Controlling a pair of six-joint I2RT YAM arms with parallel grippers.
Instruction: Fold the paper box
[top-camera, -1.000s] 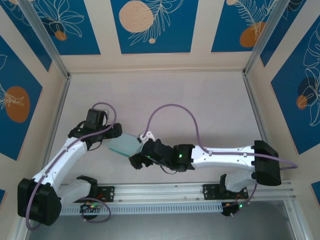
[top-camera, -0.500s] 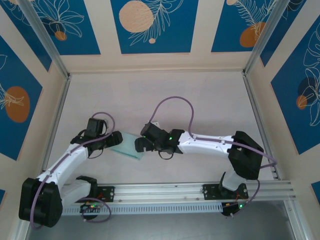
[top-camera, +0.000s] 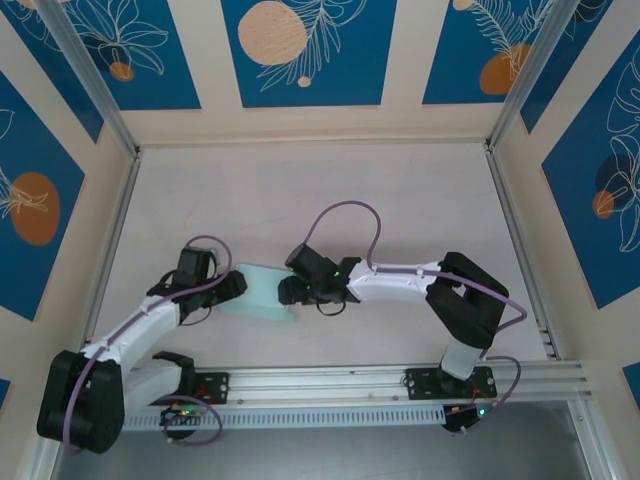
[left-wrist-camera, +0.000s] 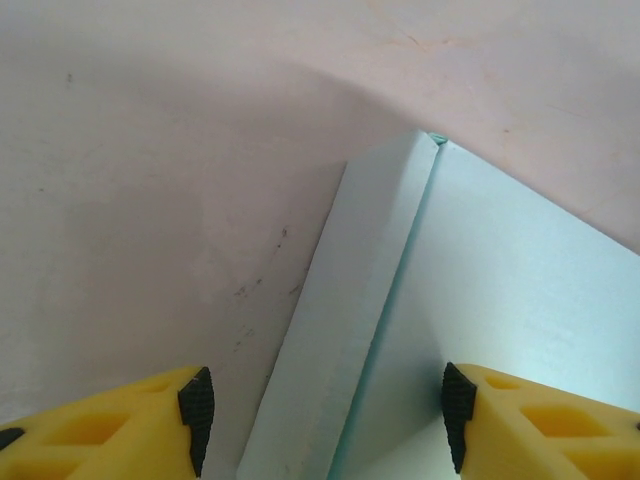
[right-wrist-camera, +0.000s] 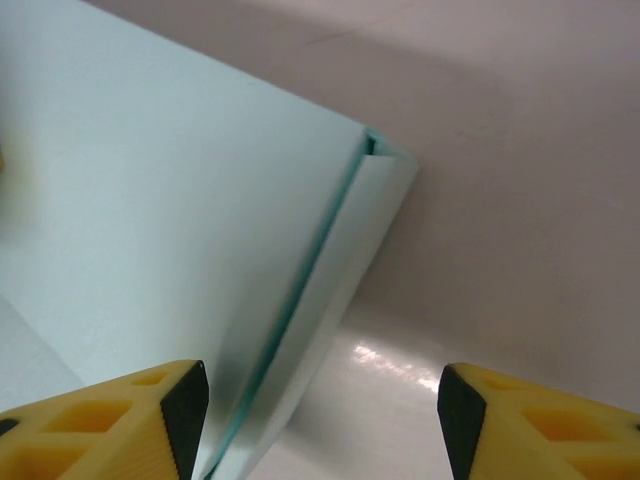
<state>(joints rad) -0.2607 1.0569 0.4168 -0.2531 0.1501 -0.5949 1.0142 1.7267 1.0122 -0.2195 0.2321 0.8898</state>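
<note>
Closing in from both sides, the arms now bracket the box, which lies on the counter near its front, between the two wrists. A second ago the right arm stretched low and long across the front with its elbow far out. That elbow has since folded up and inward, bringing the right claw square against the box's right edge. The left claw has slid in to the left edge. The box itself has turned from a skewed diamond to lie more nearly level across the top view.

Both claws stand partly open and hold nothing. In the left wrist view the box's side wall runs up between the pads, one pad clear over bare counter and the other above the top face. The right wrist view shows the same straddle, with a corner seam gaping slightly.

I judge the box is largely formed already, and that this two-sided approach sets up a pinch or press along the edges.

A purple cable loops above the right arm, and a metal rail runs along the front. The likeliest obstruction is the claws crowding each other across so small a box.
</note>
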